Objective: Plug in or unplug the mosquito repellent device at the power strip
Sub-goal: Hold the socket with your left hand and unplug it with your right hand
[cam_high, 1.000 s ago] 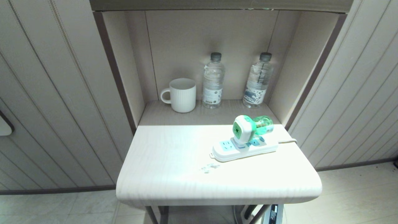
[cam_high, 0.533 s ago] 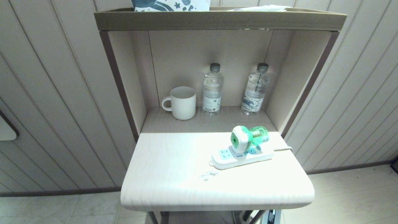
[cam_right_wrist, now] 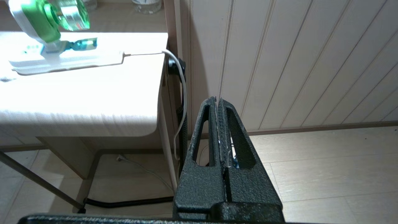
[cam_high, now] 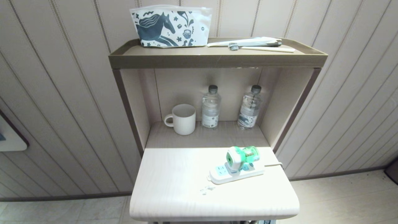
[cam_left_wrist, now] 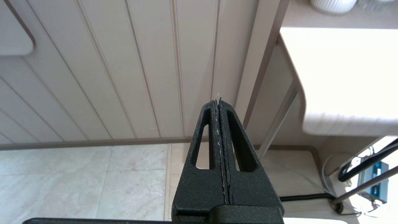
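Both arms hang parked low, out of my head view. My left gripper (cam_left_wrist: 217,101) points at the wall panelling beside the table's (cam_high: 174,199) left edge, jaws pressed together on nothing. My right gripper (cam_right_wrist: 216,100) does the same by the right edge — closed, empty. On the tabletop at about 1 o'clock lies the power strip (cam_high: 235,172), the mosquito repellent device (cam_high: 241,157) plugged into it. Farther back — at 12 — a mug (cam_high: 183,119) and two water bottles (cam_high: 210,106).
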